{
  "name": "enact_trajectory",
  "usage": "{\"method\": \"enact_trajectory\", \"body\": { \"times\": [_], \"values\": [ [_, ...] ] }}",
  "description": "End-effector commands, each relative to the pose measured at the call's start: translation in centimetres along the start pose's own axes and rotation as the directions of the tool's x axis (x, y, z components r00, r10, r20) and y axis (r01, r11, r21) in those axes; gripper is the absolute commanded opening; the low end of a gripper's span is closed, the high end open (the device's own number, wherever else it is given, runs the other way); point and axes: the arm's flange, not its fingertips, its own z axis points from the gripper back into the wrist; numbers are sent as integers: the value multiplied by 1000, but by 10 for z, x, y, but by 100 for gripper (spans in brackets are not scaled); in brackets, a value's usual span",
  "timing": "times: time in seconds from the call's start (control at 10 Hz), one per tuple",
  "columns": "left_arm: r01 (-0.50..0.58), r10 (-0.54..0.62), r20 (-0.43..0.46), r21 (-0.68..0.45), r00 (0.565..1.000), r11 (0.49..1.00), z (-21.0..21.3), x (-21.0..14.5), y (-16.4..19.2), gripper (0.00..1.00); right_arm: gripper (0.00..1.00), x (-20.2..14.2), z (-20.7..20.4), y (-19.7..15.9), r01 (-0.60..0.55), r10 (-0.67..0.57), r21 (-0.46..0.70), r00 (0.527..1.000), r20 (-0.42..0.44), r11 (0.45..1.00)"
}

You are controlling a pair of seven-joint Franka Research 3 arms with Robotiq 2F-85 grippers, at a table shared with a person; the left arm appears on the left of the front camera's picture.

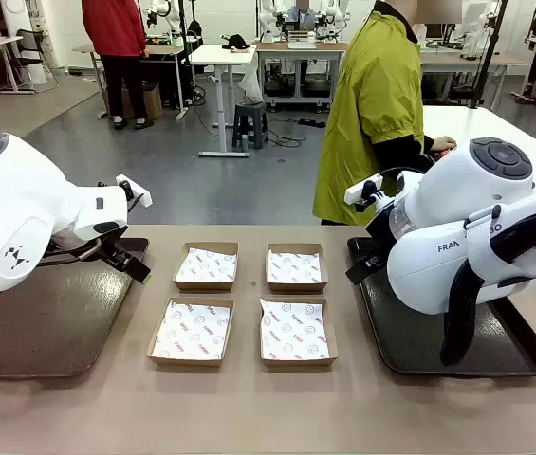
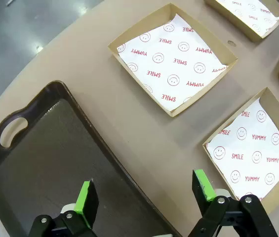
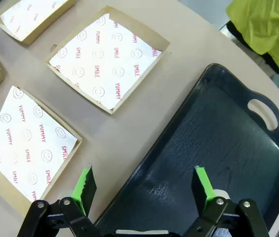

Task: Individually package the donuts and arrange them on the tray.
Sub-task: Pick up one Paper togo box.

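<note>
At the left end of the tan table [image 1: 249, 408] lies the left tray [image 1: 49, 322], a dark brown, shallow, rounded-corner tray with a raised rim and a cut-out handle slot in its short end, its flat bottom bare. The left gripper [image 2: 144, 186] hangs above that tray's inner edge with its jaws spread wide and nothing between the green pads; one finger stands over the tray, the other over the strip of table beside the nearest box. In the middle of the table sit four shallow square cardboard boxes [image 1: 206, 265], two by two and a little apart from each other, each lined with white paper (printed in red with "SMILE", "YUMMY" and little smiling faces). To their right lies the right tray [image 1: 419, 351], of the same shape but black and faintly textured, its handle slot toward the far side, its bottom likewise bare. The right gripper [image 3: 143, 180] hovers over this tray's inner edge, jaws fully apart and gripping nothing, one finger above the tray and the other above the table next to a box. Beyond the table's far right stands a person [image 1: 372, 104] in a yellow-green jacket, turned sideways.
</note>
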Motion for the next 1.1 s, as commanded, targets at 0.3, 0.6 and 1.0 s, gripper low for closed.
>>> {"method": "enact_trajectory", "body": {
  "times": [0.3, 0.6, 1.0],
  "values": [
    [0, 0, 0, 0, 1000, 1000, 0, 0, 0, 100, 100, 0, 0, 0, 0, 0, 0, 1000, 0, 1000],
    [0, 0, 0, 0, 1000, 1000, 0, 0, 0, 100, 100, 0, 0, 0, 0, 0, 0, 1000, 0, 1000],
    [0, 0, 0, 0, 1000, 1000, 0, 0, 0, 100, 100, 0, 0, 0, 0, 0, 0, 1000, 0, 1000]
  ]
}}
